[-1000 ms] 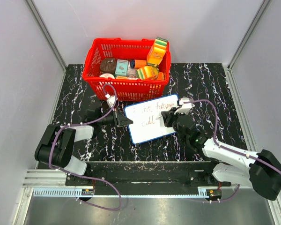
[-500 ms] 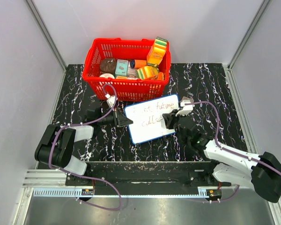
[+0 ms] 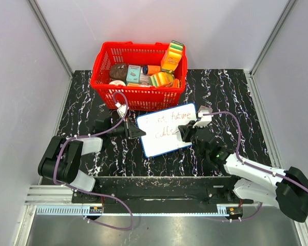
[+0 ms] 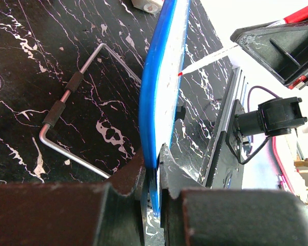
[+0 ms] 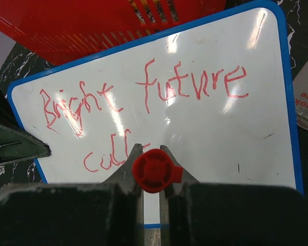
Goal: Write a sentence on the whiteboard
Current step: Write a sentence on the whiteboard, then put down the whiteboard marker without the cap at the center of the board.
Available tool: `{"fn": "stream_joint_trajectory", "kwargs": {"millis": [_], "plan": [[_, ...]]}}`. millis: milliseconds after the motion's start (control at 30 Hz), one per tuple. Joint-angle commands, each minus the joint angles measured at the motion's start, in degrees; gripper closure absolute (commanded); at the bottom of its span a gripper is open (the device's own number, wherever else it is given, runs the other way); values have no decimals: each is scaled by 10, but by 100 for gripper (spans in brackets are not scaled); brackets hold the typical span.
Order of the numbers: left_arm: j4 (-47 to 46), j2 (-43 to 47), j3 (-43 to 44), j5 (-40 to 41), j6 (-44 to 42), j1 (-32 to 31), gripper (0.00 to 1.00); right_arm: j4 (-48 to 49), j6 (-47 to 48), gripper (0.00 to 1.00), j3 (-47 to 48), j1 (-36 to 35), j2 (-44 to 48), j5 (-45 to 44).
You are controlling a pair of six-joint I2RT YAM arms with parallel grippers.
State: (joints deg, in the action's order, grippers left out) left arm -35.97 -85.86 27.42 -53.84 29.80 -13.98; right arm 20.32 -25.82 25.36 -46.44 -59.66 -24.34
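1. Top view: the whiteboard (image 3: 161, 136) sits on the black marbled table (image 3: 82, 110), just in front of the red basket (image 3: 138, 97) and turned askew, between the two grippers. The left gripper (image 3: 138, 132) is at its left edge and the right gripper (image 3: 184, 132) is over its right part. The sentence (image 3: 169, 123) shows as faint red lines, too small to read here.
2. Left wrist view: the left gripper (image 4: 153, 164) has its jaws pressed together on the board's blue frame (image 4: 156, 97), seen edge-on. A marker (image 4: 210, 60) reaches in from the right, its red tip at the board face. A bent wire handle (image 4: 66, 97) lies on the table to the left.
3. Right wrist view: the right gripper (image 5: 150, 151) pinches the marker (image 5: 153, 170), whose red end faces the camera. On the whiteboard (image 5: 236, 143) the sentence (image 5: 159, 92) reads "Bright future" above, and a lower line begins "cul" just left of the fingers. The basket (image 5: 92, 25) borders the board's far edge.
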Motion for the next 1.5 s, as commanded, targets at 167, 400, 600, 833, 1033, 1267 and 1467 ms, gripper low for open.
{"fn": "stream_joint_trajectory", "kwargs": {"millis": [167,400,600,833,1033,1267,1467], "plan": [[27,-1,7,61,-63,-11,100,51,-24,100,-5,4,-11,23],[29,1,7,63,-65,-11,100,59,-40,100,-18,4,26,36],[32,3,6,64,-66,-11,100,19,-48,100,-32,5,95,21],[35,8,5,69,-70,-11,91,-21,-54,100,-44,6,133,29],[37,26,-4,81,-77,-11,72,-41,-80,100,-53,6,144,58],[34,59,-18,97,-80,-11,47,-84,-107,100,-71,6,190,79],[43,147,-47,159,-91,-11,15,-151,-156,100,-80,6,251,107]]}}
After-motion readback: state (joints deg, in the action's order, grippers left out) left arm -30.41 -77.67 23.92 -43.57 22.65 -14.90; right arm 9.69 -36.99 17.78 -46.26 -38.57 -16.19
